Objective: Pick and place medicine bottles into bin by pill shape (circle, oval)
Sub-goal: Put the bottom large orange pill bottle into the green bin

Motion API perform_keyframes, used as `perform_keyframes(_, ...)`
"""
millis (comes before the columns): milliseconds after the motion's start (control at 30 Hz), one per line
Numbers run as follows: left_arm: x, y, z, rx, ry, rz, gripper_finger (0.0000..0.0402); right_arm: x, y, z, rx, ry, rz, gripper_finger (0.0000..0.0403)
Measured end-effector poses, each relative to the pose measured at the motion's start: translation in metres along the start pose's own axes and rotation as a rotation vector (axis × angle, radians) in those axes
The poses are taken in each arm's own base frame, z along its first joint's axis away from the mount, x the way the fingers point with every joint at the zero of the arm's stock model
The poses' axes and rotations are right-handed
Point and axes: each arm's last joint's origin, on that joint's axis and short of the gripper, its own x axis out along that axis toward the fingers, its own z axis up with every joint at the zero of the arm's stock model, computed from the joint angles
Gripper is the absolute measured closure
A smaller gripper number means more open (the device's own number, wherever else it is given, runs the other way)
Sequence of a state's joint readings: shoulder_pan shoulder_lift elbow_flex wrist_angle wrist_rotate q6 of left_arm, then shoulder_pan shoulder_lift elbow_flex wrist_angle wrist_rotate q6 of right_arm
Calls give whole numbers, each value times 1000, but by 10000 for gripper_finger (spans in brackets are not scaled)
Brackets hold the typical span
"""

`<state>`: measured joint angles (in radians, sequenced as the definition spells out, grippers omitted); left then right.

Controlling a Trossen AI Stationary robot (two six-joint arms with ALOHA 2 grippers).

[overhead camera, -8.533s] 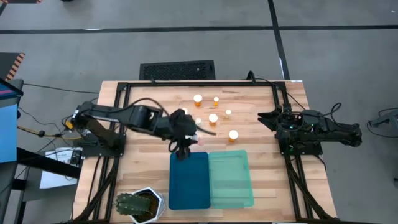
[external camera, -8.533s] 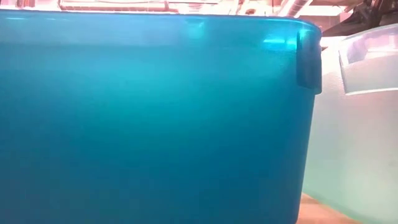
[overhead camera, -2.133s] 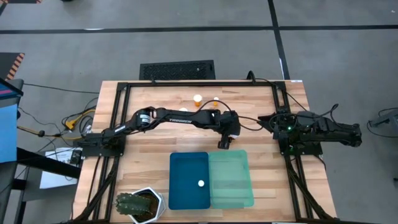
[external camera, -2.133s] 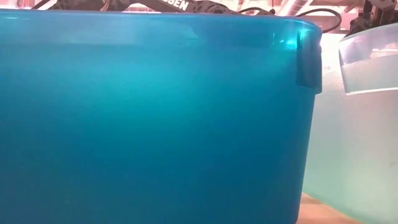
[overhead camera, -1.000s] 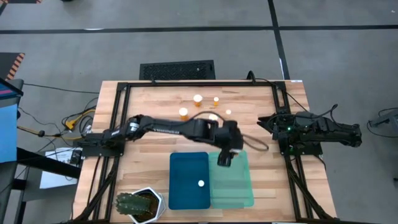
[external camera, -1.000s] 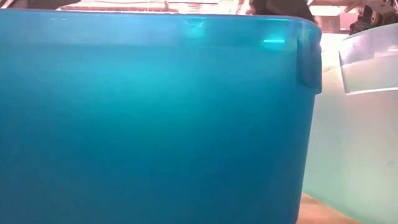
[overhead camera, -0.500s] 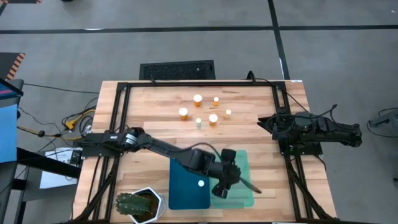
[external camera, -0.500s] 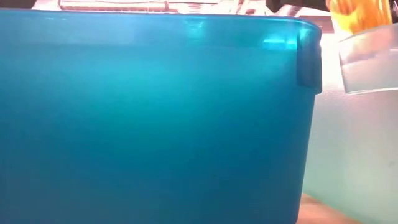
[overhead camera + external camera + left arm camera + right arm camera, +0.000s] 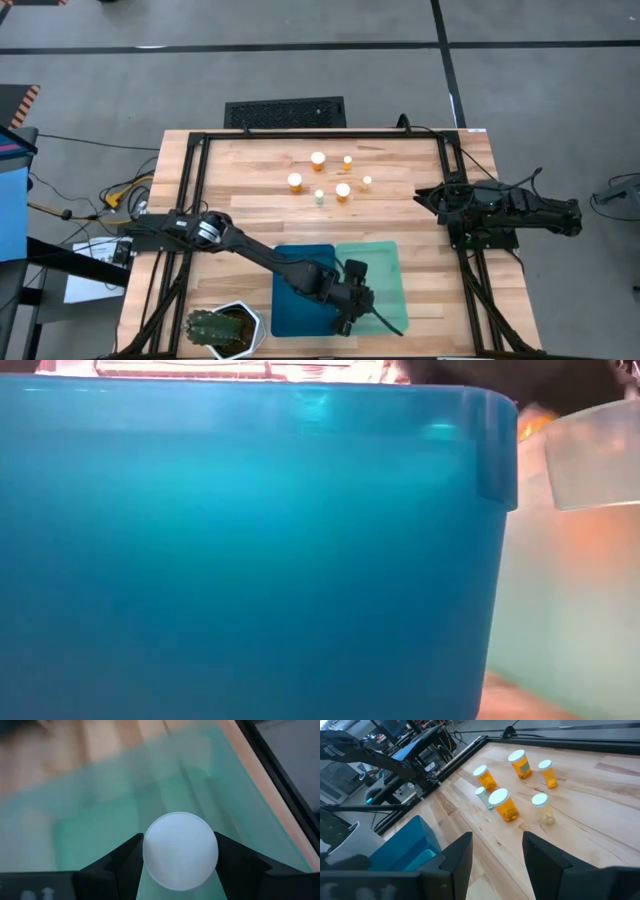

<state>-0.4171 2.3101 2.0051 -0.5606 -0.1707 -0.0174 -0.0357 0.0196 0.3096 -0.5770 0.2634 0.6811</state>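
hanging in the left gripper (image 9: pixel 180 870) over the mint green tray (image 9: pixel 385 262), the medicine bottle (image 9: pixel 180 849) is showing only its white cap, pinched between both dark fingers (image 9: pixel 120 865). the gripper is sitting lower and nearer the tray's front edge than half a second ago, when it was carrying the bottle in over the tray. an orange glow is now tinting the green tray wall in the low view, so the bottle is probably close to the floor; judging release is next. the dark blue tray (image 9: pixel 295 275) is alongside, touching the green one. six bottles (image 9: pixel 318 159) are waiting on the table (image 9: pixel 230 180). the right gripper (image 9: pixel 492 852) is resting spread apart at the right edge.
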Motion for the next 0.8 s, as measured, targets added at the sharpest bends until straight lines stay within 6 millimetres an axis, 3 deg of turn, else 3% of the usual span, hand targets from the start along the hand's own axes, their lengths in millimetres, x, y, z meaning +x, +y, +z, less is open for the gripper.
perform_keyframes(433, 25, -19, -17, 44, 32, -76, 195, 0, -2, -2, -8, 24, -17, 222)
perform_keyframes(800, 26, -20, -18, 38, 36, -56, 184, 0, -2, -2, -7, 22, -15, 220)
